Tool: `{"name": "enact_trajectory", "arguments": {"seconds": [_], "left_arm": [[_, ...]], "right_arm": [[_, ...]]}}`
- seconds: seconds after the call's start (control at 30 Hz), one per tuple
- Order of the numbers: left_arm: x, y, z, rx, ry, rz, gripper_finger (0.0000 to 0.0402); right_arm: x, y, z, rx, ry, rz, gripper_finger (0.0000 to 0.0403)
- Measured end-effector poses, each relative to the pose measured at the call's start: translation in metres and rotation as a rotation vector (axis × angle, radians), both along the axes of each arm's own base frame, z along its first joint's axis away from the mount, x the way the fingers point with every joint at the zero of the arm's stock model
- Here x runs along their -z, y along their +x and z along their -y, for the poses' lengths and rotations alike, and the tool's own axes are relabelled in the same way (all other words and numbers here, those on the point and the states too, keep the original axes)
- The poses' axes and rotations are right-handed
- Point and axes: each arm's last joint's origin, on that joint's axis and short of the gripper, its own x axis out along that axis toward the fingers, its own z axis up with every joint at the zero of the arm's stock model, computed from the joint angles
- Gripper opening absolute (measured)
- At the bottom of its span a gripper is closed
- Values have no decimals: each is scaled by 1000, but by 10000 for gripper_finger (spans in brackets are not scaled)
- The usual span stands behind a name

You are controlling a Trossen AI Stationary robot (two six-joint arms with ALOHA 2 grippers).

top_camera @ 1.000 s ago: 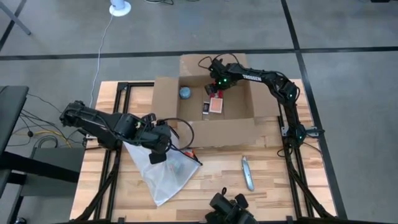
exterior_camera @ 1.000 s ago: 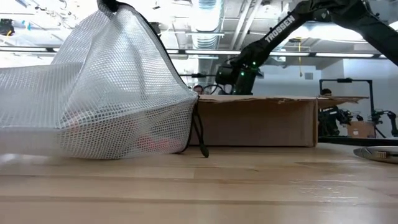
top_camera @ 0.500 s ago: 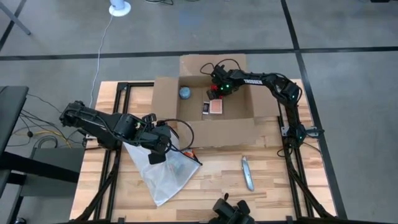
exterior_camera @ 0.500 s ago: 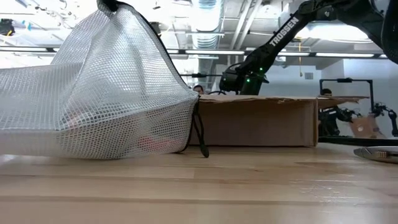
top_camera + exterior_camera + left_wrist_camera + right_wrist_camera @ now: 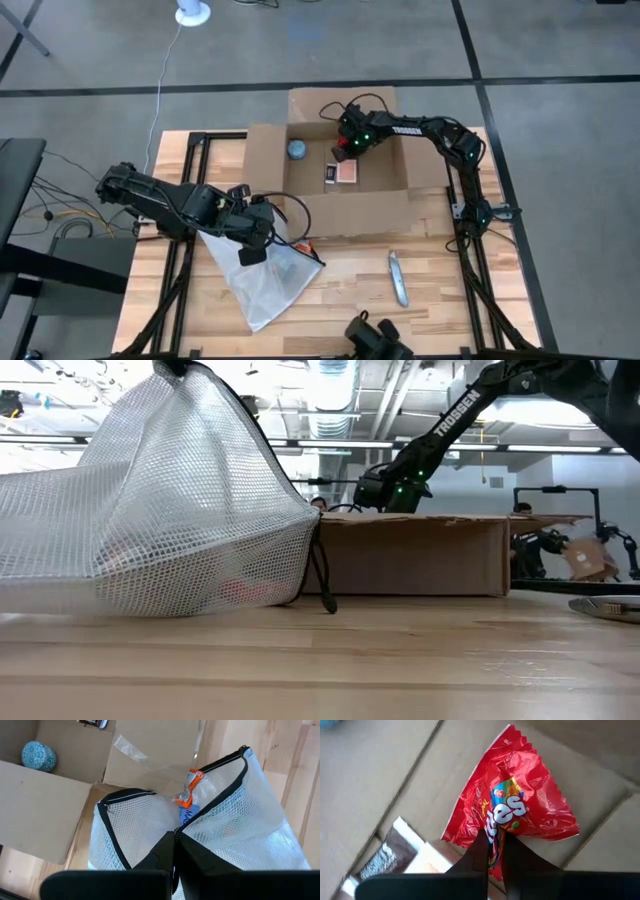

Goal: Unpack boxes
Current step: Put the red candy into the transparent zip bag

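While both arms are engaged, the scene reads as follows, largest item first:

Table (image 5: 350, 290): pale wooden slats on a black frame; it carries everything listed below.
Cardboard box (image 5: 350, 212): brown, flaps spread open, at the far middle of the table; in the low view its front wall (image 5: 410, 555) stands just behind the mesh bag.
Mesh bag (image 5: 262, 285): white netting with a dark zip edge, on the near-left part of the table, touching the box's front left corner; its mouth is lifted and gapes wide in the left wrist view (image 5: 220, 827); an orange and blue packet (image 5: 189, 795) shows at the opening.
Left gripper (image 5: 252, 240): fingers pinched together on the bag's dark rim (image 5: 174, 851), holding it up.
Right gripper (image 5: 343, 148): inside the box near its far wall; fingers closed tight on the lower edge of the candy packet (image 5: 492, 851).
Candy packet (image 5: 512, 805): red, crinkled, hanging from the right gripper above the box floor.
Box cutter (image 5: 398, 279): grey, lying on the table in front of the box, to the right.
Flat packets (image 5: 341, 172): two, side by side on the box floor.
Blue ball (image 5: 298, 150): patterned, in the box's far left corner.
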Motion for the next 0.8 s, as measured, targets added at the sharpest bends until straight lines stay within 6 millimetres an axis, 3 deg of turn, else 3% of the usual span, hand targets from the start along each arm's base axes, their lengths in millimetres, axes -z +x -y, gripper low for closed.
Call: {"name": "enact_trajectory", "arguments": {"seconds": [0.1, 0.17, 0.23, 0.3, 0.5, 0.6, 0.8], "left_arm": [[0, 0, 0, 0, 1, -2, 0], [0, 0, 0, 5, 3, -4, 0], [0, 0, 0, 10, 6, -5, 0], [0, 0, 0, 12, 6, -6, 0], [0, 0, 0, 4, 1, -5, 0], [0, 0, 0, 4, -1, -5, 0], [0, 0, 0, -1, -7, 3, 0]], "right_arm": [[-23, -2, -13, -84, 8, -27, 7], [-50, 3, -25, -164, -1, 43, 6], [-80, 8, -46, -259, -17, 104, 6], [-97, 14, -69, -343, -43, 127, 4], [-126, 54, -145, -597, -113, 353, 4], [-124, 75, -180, -677, -133, 442, 1], [-120, 111, -219, -758, -160, 569, 0]]}}
